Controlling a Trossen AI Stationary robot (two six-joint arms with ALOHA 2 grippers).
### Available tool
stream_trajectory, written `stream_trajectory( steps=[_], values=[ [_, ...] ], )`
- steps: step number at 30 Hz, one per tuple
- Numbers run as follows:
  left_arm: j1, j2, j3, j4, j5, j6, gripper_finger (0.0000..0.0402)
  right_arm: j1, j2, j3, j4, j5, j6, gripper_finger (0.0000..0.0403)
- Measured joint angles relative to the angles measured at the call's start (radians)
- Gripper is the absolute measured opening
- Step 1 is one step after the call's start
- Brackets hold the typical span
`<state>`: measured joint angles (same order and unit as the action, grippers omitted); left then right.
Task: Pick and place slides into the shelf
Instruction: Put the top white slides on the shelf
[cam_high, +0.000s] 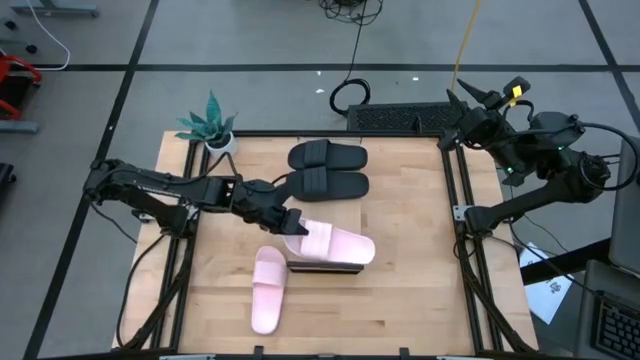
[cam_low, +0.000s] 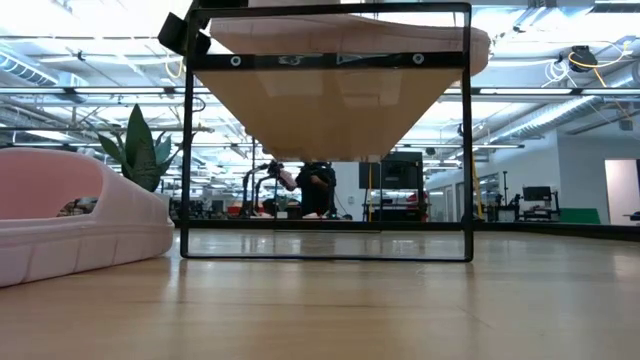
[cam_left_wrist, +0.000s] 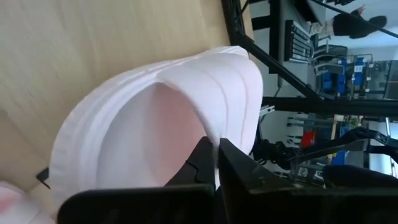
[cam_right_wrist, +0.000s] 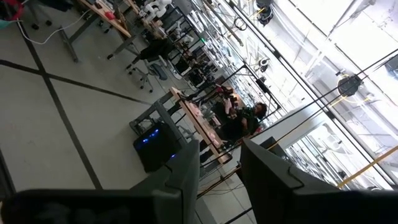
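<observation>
Pink slide (cam_left_wrist: 186, 106) fills the left wrist view, left gripper (cam_high: 291, 223) clamped on its strap edge, holding it on the shelf (cam_high: 325, 266) at frame centre. Second pink slide (cam_high: 268, 290) lies lower left of the shelf on the table (cam_high: 420, 250). Two black slides (cam_high: 328, 155) sit together upper centre. Right gripper (cam_high: 472, 97), fingers apart, waits at upper right off the table.

Place: a robotics lab in a large open hall.
Floor: grey tiles (cam_high: 250, 40) crossed by dark seams, cables (cam_high: 352, 95) trailing over them.
Background: rows of workbenches (cam_right_wrist: 199, 121), monitors (cam_low: 540, 195), ceiling strip lights (cam_low: 560, 20).
Setup: wooden surface (cam_high: 410, 250) on a black frame.
</observation>
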<state>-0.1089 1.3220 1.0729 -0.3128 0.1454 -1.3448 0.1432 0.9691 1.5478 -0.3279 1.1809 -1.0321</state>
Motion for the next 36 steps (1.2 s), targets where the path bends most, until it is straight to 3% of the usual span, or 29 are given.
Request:
stream_trajectory(
  steps=[36],
  values=[
    [-0.002, 0.0, 0.0, -0.005, 0.094, -0.222, 0.0, 0.0, 0.0, 0.0, 0.0, -0.004, -0.001, 0.0109]
  ],
)
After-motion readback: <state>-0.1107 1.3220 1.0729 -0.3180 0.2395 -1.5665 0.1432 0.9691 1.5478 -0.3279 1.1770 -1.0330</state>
